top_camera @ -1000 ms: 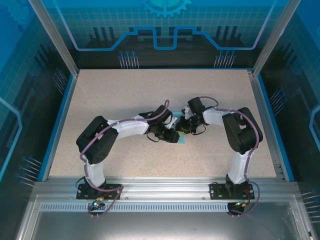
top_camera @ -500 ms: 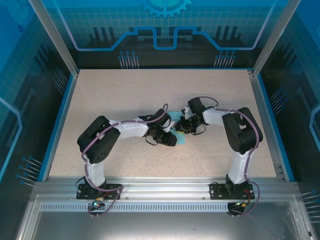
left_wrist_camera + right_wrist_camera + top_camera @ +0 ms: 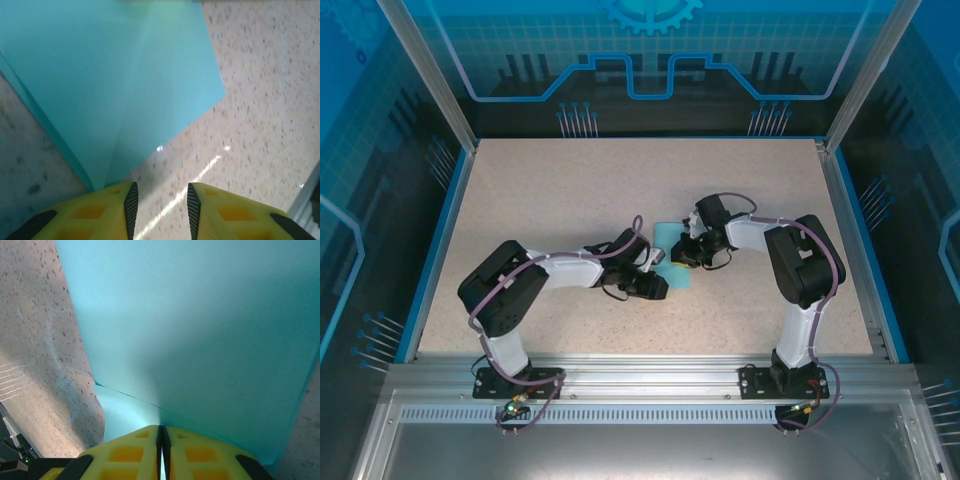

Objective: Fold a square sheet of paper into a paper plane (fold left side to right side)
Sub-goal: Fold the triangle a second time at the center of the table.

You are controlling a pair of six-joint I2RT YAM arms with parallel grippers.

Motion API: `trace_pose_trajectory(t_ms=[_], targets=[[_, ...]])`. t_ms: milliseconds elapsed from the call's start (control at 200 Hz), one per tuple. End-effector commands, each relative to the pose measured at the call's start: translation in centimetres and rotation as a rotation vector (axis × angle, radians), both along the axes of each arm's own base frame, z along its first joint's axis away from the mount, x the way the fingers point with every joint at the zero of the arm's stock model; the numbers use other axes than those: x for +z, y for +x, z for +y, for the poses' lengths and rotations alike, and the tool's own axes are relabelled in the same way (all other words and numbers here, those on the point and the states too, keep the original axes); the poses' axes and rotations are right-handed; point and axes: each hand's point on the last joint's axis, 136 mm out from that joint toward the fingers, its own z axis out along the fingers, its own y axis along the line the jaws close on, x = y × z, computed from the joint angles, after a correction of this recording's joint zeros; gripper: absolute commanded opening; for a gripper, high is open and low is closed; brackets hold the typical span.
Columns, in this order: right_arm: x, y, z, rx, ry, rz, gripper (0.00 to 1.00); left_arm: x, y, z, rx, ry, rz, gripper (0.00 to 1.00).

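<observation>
Your right gripper (image 3: 161,432) is clamping the square sheet of paper (image 3: 200,340); your left gripper (image 3: 160,200) is hovering part-open and empty, the paper just ahead of its fingertips

Turquoise creased paper sheet (image 3: 125,75) on speckled tabletop (image 3: 260,100): ahead of left gripper (image 3: 161,194), corner touching its left fingertip; edge pinched between right gripper (image 3: 161,430) fingers.

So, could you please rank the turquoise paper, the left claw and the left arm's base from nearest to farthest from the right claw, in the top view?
From the right claw:
1. Turquoise paper, right at its tips.
2. Left claw, just below and slightly left of it.
3. Left arm's base, far off at the bottom left.
</observation>
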Motion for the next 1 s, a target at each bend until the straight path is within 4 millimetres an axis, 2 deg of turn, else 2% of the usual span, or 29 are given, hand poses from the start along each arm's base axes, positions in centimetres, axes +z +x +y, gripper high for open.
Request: trace_pose_trajectory(t_ms=[0,75,170,350,455,630,790,995], targets=[[-2.7,-2.6,-1.6,0.005,-0.089,0.111,0.13,3.8,0.1,-0.8,-0.001,-0.102,-0.018,0.38],[-2.8,-2.6,-1.6,0.004,-0.089,0.112,0.13,4.9,0.8,-1.0,0.011,-0.13,-0.035,0.39],[-2.8,-2.6,-1.6,0.004,-0.089,0.112,0.13,5.0,1.9,-1.2,0.022,-0.125,-0.047,0.39],[-2.7,-2.6,-1.5,0.004,-0.086,0.112,0.13,2.6,3.2,-1.3,0.024,-0.061,-0.018,0.39],[-2.7,-2.6,-1.5,0.005,-0.087,0.112,0.13,1.3,3.2,-1.3,0.021,-0.035,0.009,0.39],[-2.7,-2.6,-1.5,0.007,-0.083,0.111,0.13,-1.0,2.7,-0.1,0.047,0.033,0.035,0.39],[-2.7,-2.7,-1.6,0.012,-0.088,0.112,0.13,-2.0,2.2,0.7,0.071,0.054,0.054,0.36],[-2.7,-2.6,-1.5,0.014,-0.087,0.109,0.13,-2.5,1.5,1.5,0.12,-0.004,0.101,0.32]])
